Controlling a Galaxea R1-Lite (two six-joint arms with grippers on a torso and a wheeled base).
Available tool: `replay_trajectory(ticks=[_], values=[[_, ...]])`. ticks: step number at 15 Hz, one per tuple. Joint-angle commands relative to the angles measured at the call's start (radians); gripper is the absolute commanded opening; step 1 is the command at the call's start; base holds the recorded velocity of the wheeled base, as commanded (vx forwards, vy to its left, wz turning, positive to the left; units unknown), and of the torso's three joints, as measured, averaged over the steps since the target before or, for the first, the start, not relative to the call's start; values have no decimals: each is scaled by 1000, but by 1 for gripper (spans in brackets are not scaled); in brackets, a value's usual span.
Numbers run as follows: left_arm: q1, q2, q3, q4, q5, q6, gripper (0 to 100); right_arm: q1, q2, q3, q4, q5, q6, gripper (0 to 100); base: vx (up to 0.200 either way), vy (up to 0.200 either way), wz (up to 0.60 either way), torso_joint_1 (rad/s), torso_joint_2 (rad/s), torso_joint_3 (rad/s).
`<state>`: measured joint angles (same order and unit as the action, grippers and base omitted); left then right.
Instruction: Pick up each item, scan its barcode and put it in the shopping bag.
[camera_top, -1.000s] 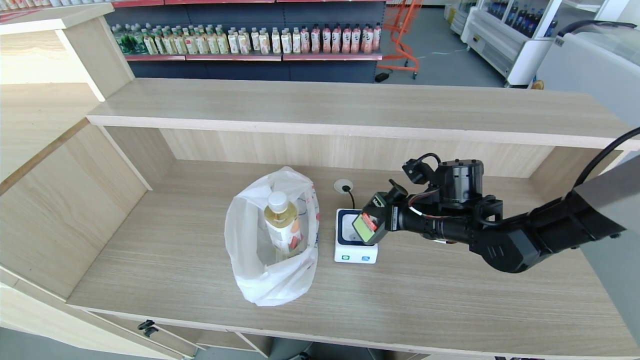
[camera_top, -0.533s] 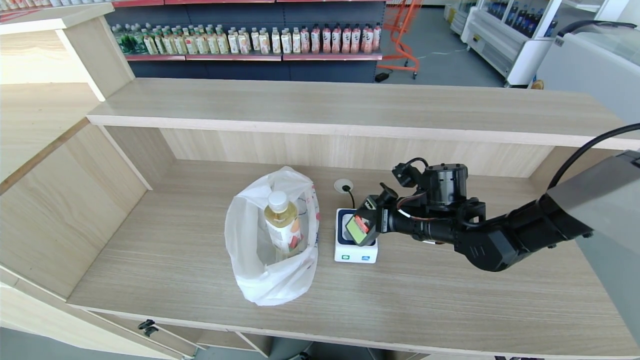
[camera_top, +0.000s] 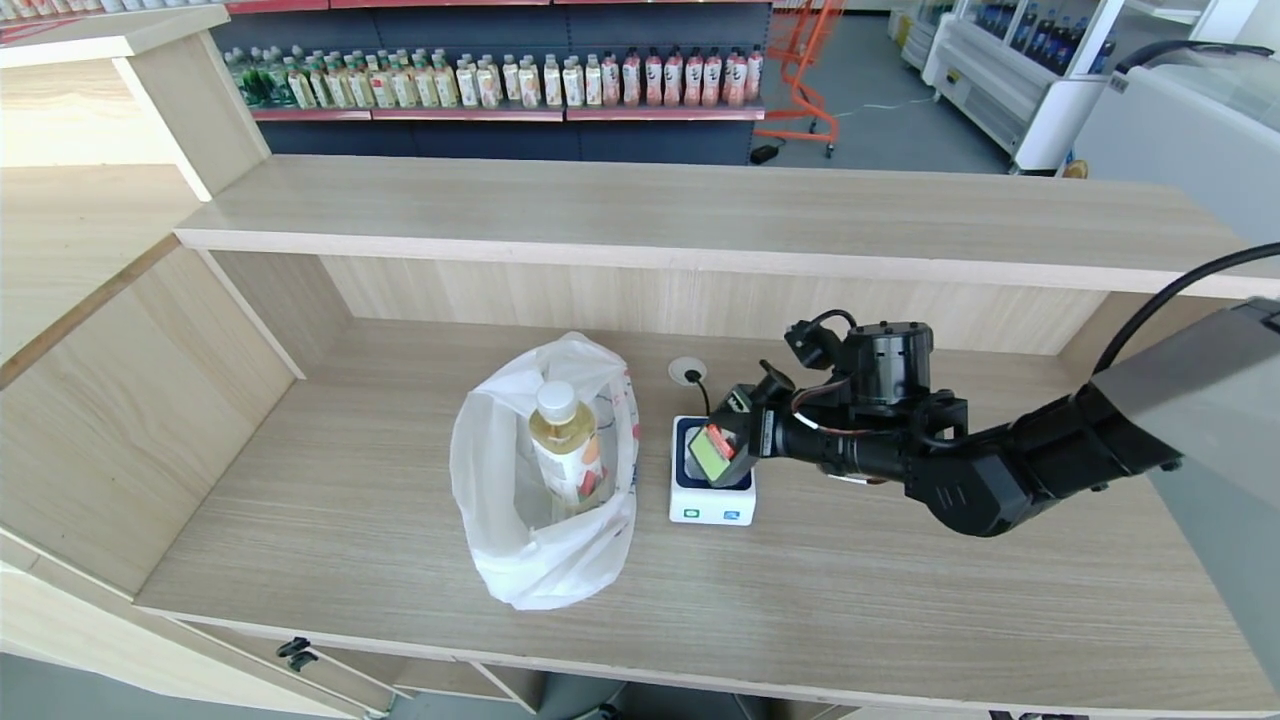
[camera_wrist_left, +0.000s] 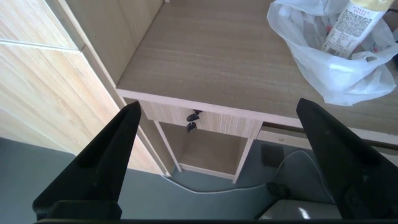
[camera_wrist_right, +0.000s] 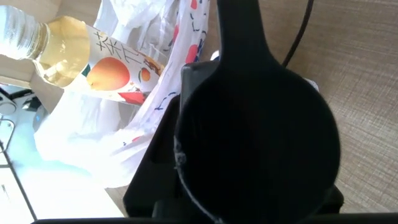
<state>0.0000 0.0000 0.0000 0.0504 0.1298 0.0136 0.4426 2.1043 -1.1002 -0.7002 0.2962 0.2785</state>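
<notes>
The right gripper (camera_top: 727, 443) is clamped on a small green and red pack (camera_top: 709, 456) and holds it just above the dark window of the white scanner (camera_top: 712, 508), which sits on the wooden counter (camera_top: 900, 600) just beside the shopping bag (camera_top: 520, 550). Over the last second the arm has slid the pack toward the robot's left, from the scanner's right edge to over the window. The shift in the last half second was much smaller, but the arm is still moving, not settling for the read. I can't tell whether the barcode side is the one turned down at the glass. The bag stands open and slumped with a bottle (camera_top: 565, 448) of pale drink already upright inside, so by my reckoning one item is done and this pack is mid-scan. The drop into the bag is a short move further left, with the scanner's cable (camera_top: 700, 395) behind and out of the way. The left gripper (camera_wrist_left: 214, 168) hangs off the near edge of the counter, its fingers (camera_wrist_left: 93, 168) spread wide with nothing between them.
</notes>
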Motion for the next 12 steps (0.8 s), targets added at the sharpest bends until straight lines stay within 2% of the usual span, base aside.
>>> replay_trajectory(ticks=[1, 3, 5, 6, 8, 12], values=[[0, 2, 0, 0, 1, 0, 100, -5, -194, 14, 15, 0, 125, 0, 0, 0, 0, 0, 0, 0], [0, 2, 0, 0, 1, 0, 100, -71, -392, 97, 105, -8, 39, 0, 0, 0, 0, 0, 0, 0], [0, 2, 0, 0, 1, 0, 100, -168, -501, 260, 74, -8, -197, 0, 0, 0, 0, 0, 0, 0], [0, 0, 0, 0, 1, 0, 100, -200, -537, 335, 16, -5, -271, 0, 0, 0, 0, 0, 0, 0], [0, 2, 0, 0, 1, 0, 100, -209, -596, 434, -62, -3, -294, 0, 0, 0, 0, 0, 0, 0], [0, 0, 0, 0, 1, 0, 100, -205, -649, 479, -61, 1, -289, 0, 0, 0, 0, 0, 0, 0]])
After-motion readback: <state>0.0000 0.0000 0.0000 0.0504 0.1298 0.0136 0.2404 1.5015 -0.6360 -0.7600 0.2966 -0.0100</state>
